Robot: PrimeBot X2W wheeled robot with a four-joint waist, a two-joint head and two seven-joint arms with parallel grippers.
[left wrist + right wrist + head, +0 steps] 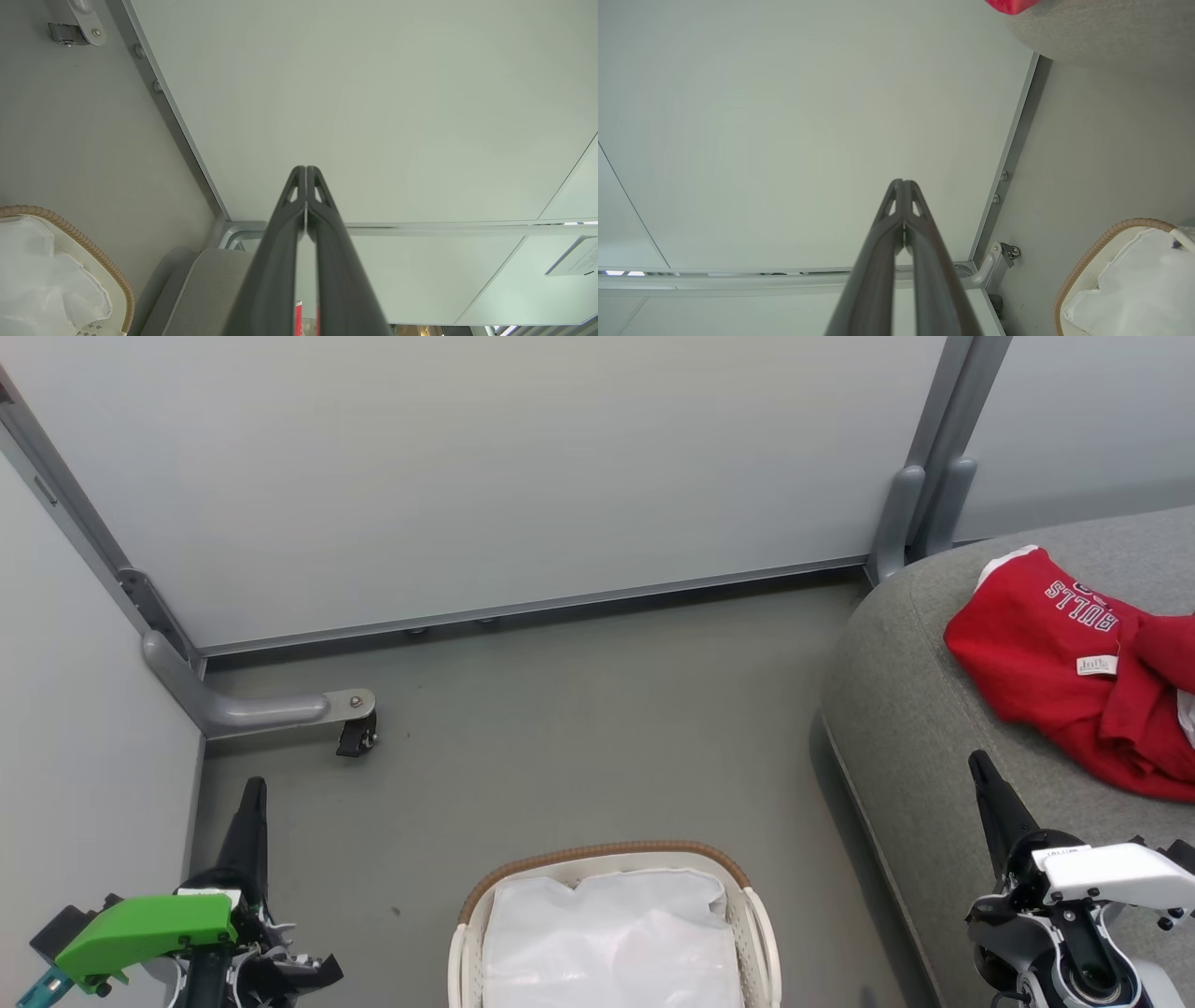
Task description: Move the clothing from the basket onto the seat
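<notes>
Right of the basket (607, 849), on the seat (896, 709): likely soft, light, limp clothing (1036, 644); pinch at a bunched fold. Left gripper (252, 789), right gripper (978, 765): fingers pressed together, empty.

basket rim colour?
Brown woven rim on the white basket; clearest in the head view.

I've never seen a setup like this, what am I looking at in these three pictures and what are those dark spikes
It's a two-armed wheeled robot. One picture is from a camera on its head, looking down; the other two are from its wrists, looking along each gripper's fingers. The dark spikes are its left gripper and right gripper, both shut, holding nothing. On the floor stands a basket with white fabric inside. A red jersey lies on the grey seat.
</notes>
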